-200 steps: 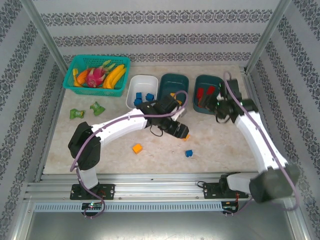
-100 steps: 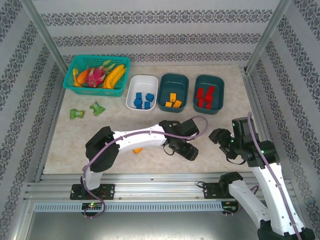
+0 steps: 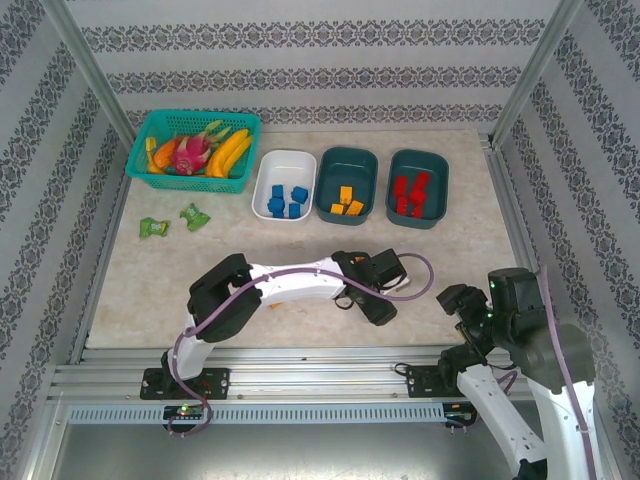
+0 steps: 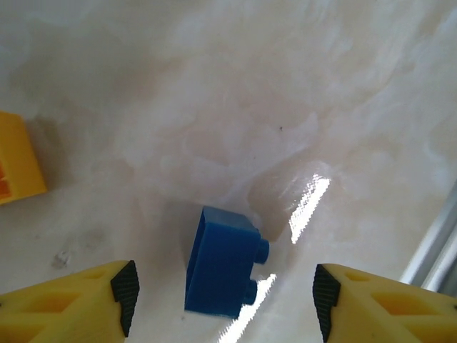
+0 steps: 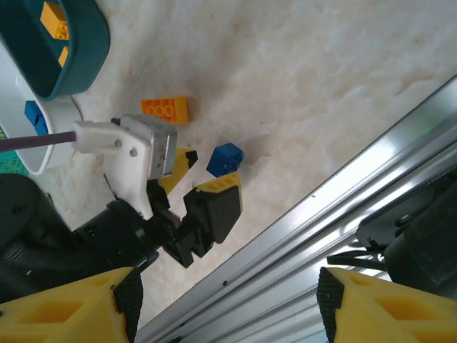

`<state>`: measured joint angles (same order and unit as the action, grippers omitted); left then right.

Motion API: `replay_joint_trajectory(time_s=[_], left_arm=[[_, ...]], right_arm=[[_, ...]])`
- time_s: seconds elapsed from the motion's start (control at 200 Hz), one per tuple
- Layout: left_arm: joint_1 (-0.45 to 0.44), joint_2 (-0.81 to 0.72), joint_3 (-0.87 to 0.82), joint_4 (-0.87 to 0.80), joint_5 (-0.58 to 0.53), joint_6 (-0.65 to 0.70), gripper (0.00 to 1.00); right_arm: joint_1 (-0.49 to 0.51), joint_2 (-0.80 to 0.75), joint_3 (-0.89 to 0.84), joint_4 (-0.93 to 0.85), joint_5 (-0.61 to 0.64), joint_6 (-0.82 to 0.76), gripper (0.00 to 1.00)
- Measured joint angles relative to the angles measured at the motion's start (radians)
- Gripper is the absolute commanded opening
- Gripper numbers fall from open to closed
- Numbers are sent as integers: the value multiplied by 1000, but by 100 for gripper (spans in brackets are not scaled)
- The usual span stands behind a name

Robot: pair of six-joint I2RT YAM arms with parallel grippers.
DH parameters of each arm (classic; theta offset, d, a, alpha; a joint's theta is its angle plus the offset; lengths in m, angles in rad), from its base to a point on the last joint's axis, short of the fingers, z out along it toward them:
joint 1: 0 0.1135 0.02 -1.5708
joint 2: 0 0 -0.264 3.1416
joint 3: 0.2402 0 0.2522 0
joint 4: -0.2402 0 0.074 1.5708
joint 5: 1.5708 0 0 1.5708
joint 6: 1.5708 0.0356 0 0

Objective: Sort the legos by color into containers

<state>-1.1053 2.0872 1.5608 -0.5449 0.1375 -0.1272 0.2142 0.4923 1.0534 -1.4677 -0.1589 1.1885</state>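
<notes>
A blue lego [image 4: 221, 261] lies on its side on the table between the fingers of my open left gripper [image 4: 223, 296], with a gap on each side. An orange lego [image 4: 18, 161] lies to its left. In the right wrist view the same blue lego [image 5: 226, 157] sits by my left gripper [image 5: 203, 171], and the orange lego [image 5: 166, 108] lies beyond it. My right gripper [image 5: 227, 307] hangs open and empty over the rail. At the back, the white container [image 3: 262, 185] holds blue legos, the middle teal container [image 3: 325, 185] orange ones, the right teal container [image 3: 440, 190] red ones.
A turquoise basket [image 3: 140, 165] of toy fruit stands at the back left, with two green wrappers [image 3: 153, 227] in front of it. An aluminium rail [image 5: 343, 214] runs along the near table edge, close to the blue lego. My right arm [image 3: 520, 330] sits at the near right.
My left gripper moved towards the near edge and came down around the blue lego, its jaws a little narrower. My right arm pulled back from the red container to the near right.
</notes>
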Motion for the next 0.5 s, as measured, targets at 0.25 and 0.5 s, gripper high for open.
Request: replay_joint_trajectory(time_s=[0.25, 0.5], left_arm=[[0, 56, 14, 0, -2, 34, 48], [-1, 65, 27, 0, 19, 53, 21]], right_arm=[[0, 6, -31, 0, -7, 40, 72], [0, 22, -31, 19, -7, 40, 71]])
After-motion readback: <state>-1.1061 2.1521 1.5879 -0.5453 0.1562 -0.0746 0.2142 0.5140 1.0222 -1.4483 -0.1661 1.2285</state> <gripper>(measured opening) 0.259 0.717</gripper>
